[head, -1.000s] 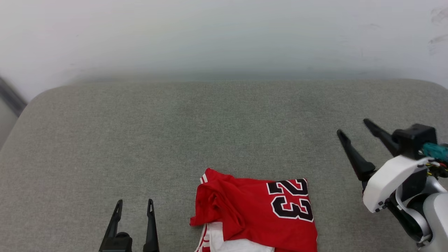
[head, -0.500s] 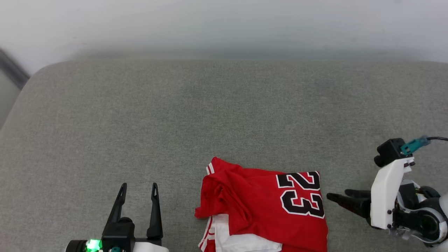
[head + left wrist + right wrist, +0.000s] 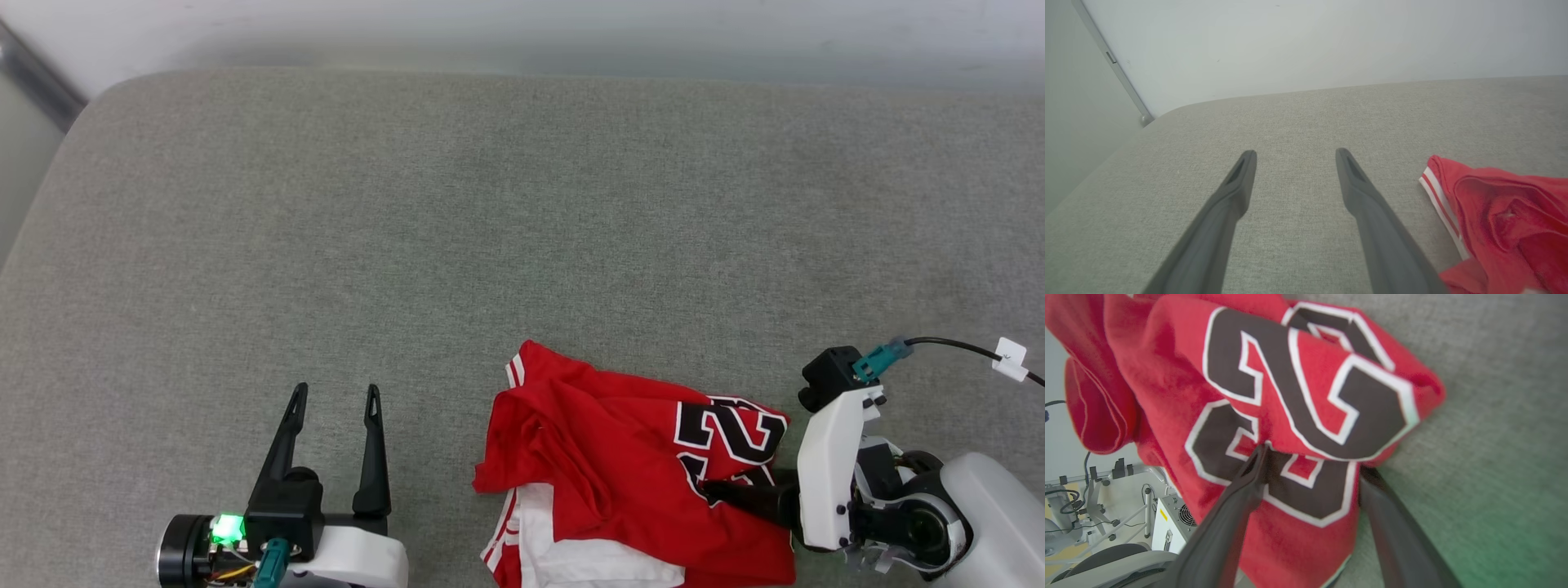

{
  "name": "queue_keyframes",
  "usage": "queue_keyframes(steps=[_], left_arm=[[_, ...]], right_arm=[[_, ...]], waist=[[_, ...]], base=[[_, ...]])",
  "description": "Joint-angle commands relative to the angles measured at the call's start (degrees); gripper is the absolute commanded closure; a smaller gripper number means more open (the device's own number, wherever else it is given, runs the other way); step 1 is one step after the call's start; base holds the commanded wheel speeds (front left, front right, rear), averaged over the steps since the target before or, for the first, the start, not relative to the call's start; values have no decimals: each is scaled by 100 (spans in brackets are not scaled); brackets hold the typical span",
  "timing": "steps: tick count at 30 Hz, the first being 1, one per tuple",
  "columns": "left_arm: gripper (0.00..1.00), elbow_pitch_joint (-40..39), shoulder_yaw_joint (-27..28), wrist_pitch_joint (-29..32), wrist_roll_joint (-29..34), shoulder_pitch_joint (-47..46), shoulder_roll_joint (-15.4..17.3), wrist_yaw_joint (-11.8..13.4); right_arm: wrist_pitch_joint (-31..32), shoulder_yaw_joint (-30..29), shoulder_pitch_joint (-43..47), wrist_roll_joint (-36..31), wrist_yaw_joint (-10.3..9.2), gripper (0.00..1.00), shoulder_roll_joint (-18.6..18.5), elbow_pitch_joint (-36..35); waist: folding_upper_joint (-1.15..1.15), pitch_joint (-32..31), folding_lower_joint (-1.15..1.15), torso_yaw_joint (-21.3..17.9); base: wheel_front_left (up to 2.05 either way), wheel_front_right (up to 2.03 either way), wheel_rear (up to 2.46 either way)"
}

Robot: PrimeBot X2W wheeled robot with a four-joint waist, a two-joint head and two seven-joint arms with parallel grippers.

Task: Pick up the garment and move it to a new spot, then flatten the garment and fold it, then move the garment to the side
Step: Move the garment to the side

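Right gripper (image 3: 1312, 463): half a second back it was lying just beside the garment's right edge; now it is reaching onto the garment (image 3: 612, 465) itself. The "23" print (image 3: 731, 429), flat then, is buckling into a ridge under the push. The head camera is also tilting down, so the shift of the whole picture is no move of the cloth.

Item 1, garment. Lying crumpled at the near edge of the grey cushion (image 3: 408, 245), right of centre, red face up. A white sleeve (image 3: 563, 559) is peeking out beneath, and the striped trim (image 3: 514, 374) is showing at the far-left corner.

Item 2, right gripper. Jaws standing wide, straddling the printed edge: one finger is pressing on top of the numerals, the other is slipping beneath the cloth's edge. No squeeze on the fabric is showing yet.

Item 3, left gripper (image 3: 335, 392). Jaws standing wide with nothing between them, hovering over bare cushion left of the garment and apart from it.

Status. By the look of it, the first step, the pick-up, is only beginning: cloth is sitting between the fingers but is not yet being pinched. Remaining: closing and lifting, carrying to a new spot, flattening, folding, moving aside. None of these is looking done; the garment is lying bunched, not flat.
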Motion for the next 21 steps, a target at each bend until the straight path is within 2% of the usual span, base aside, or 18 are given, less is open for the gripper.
queue_keyframes(steps=[1,2,3,7,13,21], left_arm=[[0,19,-18,-13,4,-91,-15,-3],[0,23,-17,-13,1,-98,-18,2],[0,28,-15,-13,-3,-97,-22,9],[0,47,32,-13,-24,0,-24,47],[0,51,69,-13,-30,173,-41,73],[0,-39,194,-13,-37,364,-39,96]], right_arm=[[46,346,316,-129,-25,0,100,372],[-54,396,285,-175,-26,52,97,430],[-188,421,236,-217,-39,100,88,458],[-580,532,7,-254,-33,100,32,380],[-1350,717,-441,-471,-15,100,-300,-3],[-1988,1154,-951,-1026,-13,100,-783,-369]], waist=[[0,31,0,35],[0,34,0,37],[0,33,0,37],[0,-71,0,-28],[0,-366,0,-219],[0,-492,0,-851]], base=[[0,0,0],[0,0,0],[0,0,0],[0,0,0],[0,0,0],[0,0,0]])
